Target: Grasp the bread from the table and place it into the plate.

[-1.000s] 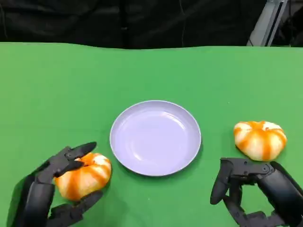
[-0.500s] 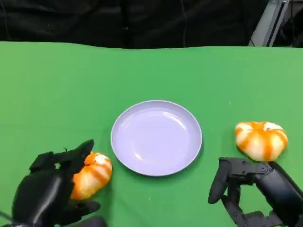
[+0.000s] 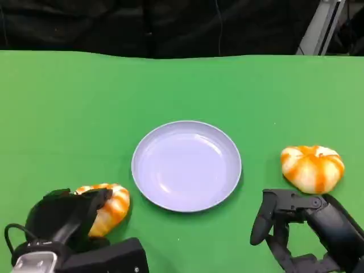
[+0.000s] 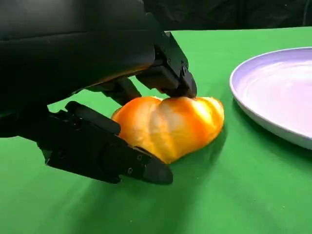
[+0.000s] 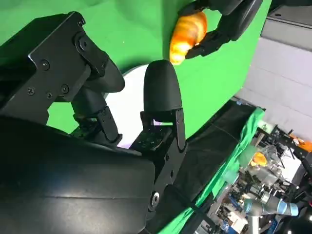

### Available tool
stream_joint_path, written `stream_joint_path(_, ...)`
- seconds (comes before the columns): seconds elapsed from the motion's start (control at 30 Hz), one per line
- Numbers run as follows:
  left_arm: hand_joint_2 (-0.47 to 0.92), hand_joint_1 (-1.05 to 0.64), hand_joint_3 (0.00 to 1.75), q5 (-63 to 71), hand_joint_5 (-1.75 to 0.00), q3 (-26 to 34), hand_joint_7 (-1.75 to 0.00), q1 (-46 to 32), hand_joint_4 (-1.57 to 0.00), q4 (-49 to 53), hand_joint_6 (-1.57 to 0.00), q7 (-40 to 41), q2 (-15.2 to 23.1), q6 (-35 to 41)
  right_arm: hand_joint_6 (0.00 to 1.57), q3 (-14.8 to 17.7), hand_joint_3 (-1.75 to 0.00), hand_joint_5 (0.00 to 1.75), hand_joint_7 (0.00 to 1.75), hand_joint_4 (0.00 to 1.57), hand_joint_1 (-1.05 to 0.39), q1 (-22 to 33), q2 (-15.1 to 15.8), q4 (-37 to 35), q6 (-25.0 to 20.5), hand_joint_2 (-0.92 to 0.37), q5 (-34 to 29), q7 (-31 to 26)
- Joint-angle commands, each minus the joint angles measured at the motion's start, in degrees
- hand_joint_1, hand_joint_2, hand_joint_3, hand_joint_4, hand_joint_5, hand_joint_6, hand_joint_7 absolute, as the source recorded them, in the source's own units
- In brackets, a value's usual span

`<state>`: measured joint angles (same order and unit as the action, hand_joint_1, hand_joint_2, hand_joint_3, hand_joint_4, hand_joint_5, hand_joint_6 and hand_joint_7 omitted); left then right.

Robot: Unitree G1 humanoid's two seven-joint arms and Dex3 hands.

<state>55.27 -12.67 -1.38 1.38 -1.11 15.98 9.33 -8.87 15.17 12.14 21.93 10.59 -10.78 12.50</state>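
An orange-and-white bread roll [image 3: 112,205] lies on the green table at the lower left, just left of the lavender plate [image 3: 186,165]. My left hand [image 3: 62,219] covers it from the near side. In the left wrist view its fingers [image 4: 168,78] press on top of this bread roll [image 4: 170,124] while another finger lies under its near side, but the roll is not gripped yet. It still touches the cloth. A second bread roll [image 3: 313,168] sits to the right of the plate. My right hand [image 3: 298,224] hovers just in front of it, fingers apart and holding nothing.
The green cloth [image 3: 85,102] runs back to a dark backdrop. The plate rim [image 4: 243,105] lies close beside the left roll. The right wrist view shows my left hand [image 5: 229,19] with its bread roll [image 5: 187,30], and lab clutter beyond the table edge.
My left hand has turned over the left bread roll and opened its fingers wider around it; the roll shifted slightly towards me. The right hand and the right roll have stayed put.
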Motion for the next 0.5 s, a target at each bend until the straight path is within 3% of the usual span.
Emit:
stream_joint_path(0.03,0.92,-0.36,0.20,-3.31,-0.17,0.12,-0.04,-0.33,-0.70,1.70,-0.82,0.30,1.01,0.63,0.80,0.45,-1.36,1.67,1.32,0.87,0.09,0.16,0.44,0.86,0.00,-0.33,-0.11,-0.36)
stream_joint_path(0.1,0.92,-0.34,0.19,-5.77,-0.17,0.83,-0.05,-0.42,-0.74,2.38,-0.85,2.46,0.79,-0.81,0.80,0.44,-1.36,1.67,1.32,0.87,0.09,0.13,0.41,0.83,-0.20,-0.33,-0.05,-0.32)
stream_joint_path(0.13,0.92,-0.27,0.18,-7.76,-0.19,1.59,-0.09,-0.62,-0.80,3.06,-0.94,4.75,0.47,-2.64,0.80,0.42,-1.36,1.68,1.32,0.88,0.09,0.14,0.38,0.85,-0.31,-0.33,-0.03,-0.30)
stream_joint_path(0.2,0.91,-0.12,0.15,-14.62,-0.23,4.25,-0.13,-1.03,-0.96,7.60,-1.09,14.91,-0.70,-14.38,0.80,0.34,-1.37,1.68,1.32,0.88,0.09,0.10,0.34,0.78,-0.23,-0.33,-0.26,-0.43)
stream_joint_path(0.23,0.88,-0.07,0.24,-16.79,-0.60,4.97,-0.23,-1.02,-0.99,9.68,-1.15,18.96,-0.87,-19.44,0.80,0.29,-1.37,1.68,1.32,0.88,0.10,0.05,0.31,0.69,-0.07,-0.33,-0.48,-0.57)
stream_joint_path(0.27,0.71,-0.05,0.60,-18.06,-1.04,5.30,-0.54,-0.85,-0.94,11.35,-1.09,21.60,-0.82,-22.89,0.80,0.25,-1.37,1.67,1.32,0.88,0.10,0.02,0.29,0.64,0.03,-0.33,-0.62,-0.66)
stream_joint_path(0.3,0.61,-0.04,0.80,-18.62,-1.20,5.42,-0.72,-0.70,-0.91,12.27,-1.02,23.63,-0.46,-25.75,0.80,0.21,-1.37,1.67,1.32,0.88,0.10,-0.08,0.24,0.41,0.30,-0.33,-0.72,-0.78)
stream_joint_path(0.33,0.57,-0.07,0.95,-18.82,-1.52,5.45,-1.06,-0.61,-0.87,12.72,-0.91,24.93,-0.14,-27.37,0.80,0.15,-1.38,1.67,1.32,0.88,0.10,-0.17,0.20,0.30,0.38,-0.32,-0.75,-0.84)
stream_joint_path(0.4,0.54,-0.09,1.02,-19.15,-1.69,5.94,-1.29,-0.42,-0.83,13.51,-0.83,27.84,-0.04,-29.97,0.80,-0.06,-1.38,1.67,1.32,0.88,0.10,-0.27,0.00,0.31,0.06,-0.32,-0.64,-0.82)
stream_joint_path(0.5,0.49,-0.08,1.01,-19.41,-1.71,6.80,-1.35,0.06,-0.85,14.67,-0.83,32.00,-0.33,-32.72,0.80,-0.29,-1.39,1.66,1.32,0.88,0.11,-0.34,-0.18,0.20,0.14,-0.32,-0.81,-1.03)
